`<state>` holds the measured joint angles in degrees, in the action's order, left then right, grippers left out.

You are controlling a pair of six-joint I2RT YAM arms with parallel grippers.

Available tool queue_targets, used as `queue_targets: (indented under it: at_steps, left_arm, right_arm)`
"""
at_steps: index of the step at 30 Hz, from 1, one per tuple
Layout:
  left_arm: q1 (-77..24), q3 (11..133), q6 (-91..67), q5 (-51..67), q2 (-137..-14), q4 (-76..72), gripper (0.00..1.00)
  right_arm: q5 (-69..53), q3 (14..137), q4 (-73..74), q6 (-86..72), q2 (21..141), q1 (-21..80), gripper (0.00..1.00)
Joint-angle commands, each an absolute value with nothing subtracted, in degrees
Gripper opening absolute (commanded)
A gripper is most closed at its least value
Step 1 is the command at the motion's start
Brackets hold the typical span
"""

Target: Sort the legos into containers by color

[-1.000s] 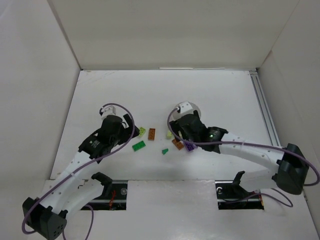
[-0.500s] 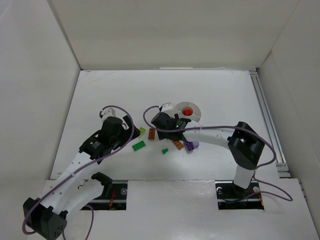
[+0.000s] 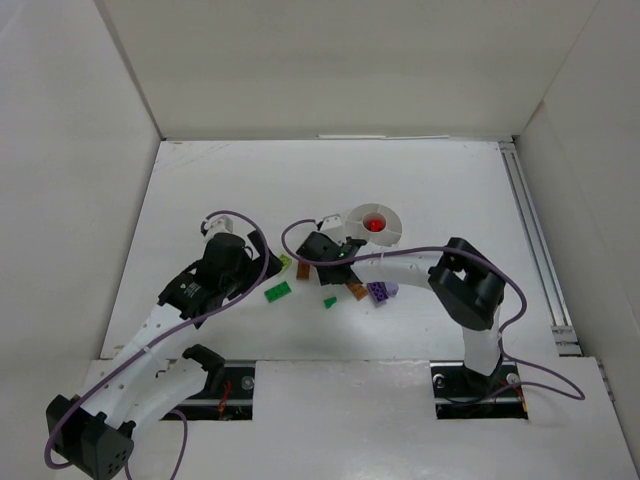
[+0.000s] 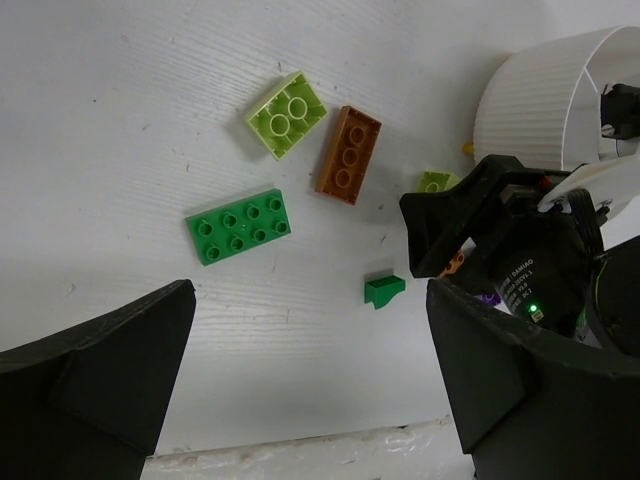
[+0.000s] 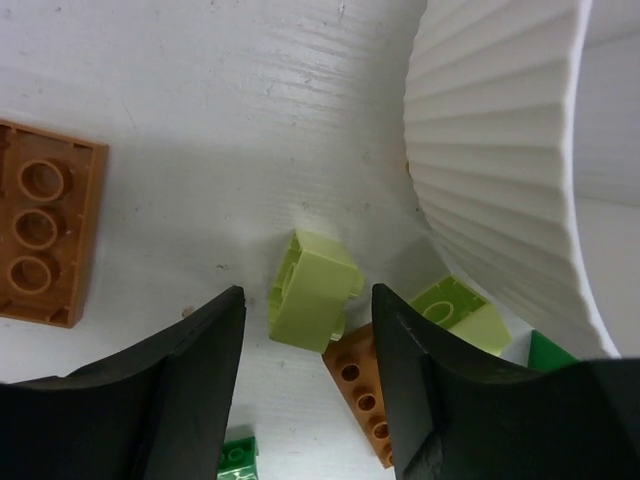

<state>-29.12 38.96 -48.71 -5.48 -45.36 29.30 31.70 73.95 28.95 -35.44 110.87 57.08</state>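
Both reach forward: left claw agape, right claw open astride a yellow-green brick, seemingly untouched.

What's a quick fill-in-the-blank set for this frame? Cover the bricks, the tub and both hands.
1. The right hand has a finger on each side of a ___ brick lying beside the tub.
2. From above, the piece showing inside the tub is ___.
3. The flat eight-stud plate is ___.
4. The left hand holds nothing and its fingers are ___.

Missing words: yellow-green; red; green; open.
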Motion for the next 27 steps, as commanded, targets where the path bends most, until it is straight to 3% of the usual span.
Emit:
queue_targets:
  at_steps: [1, 5, 13, 18, 27]
  left_arm:
    - [-28.9, 38.7, -48.4, -4.7, -45.0, 27.6, 1.0]
    - [-28.9, 38.7, -48.4, -4.7, -45.0, 27.6, 1.0]
    - [-28.9, 39.2, -47.3, -4.7, -45.0, 27.6, 1.0]
    - [-28.9, 39.2, -46.0, -2.9, -46.2, 25.8, 1.0]
    - [-28.9, 38.7, -42.7, 1.8, -51.5, 20.8, 1.0]
  right_arm:
    - [33.9, 76.7, 26.7, -36.1, 110.7, 57.4, 0.58]
    - [33.3, 76.2, 24.8, -35.6, 110.1, 57.4, 0.44]
    - [33.3, 73.7, 22.1, -29.3, 98.6, 57.4, 0.29]
    - [36.7, 73.0, 22.3, -25.0, 92.4, 57.4, 0.29]
    - [38.1, 74.8, 25.4, -22.5, 92.7, 51.0, 0.3]
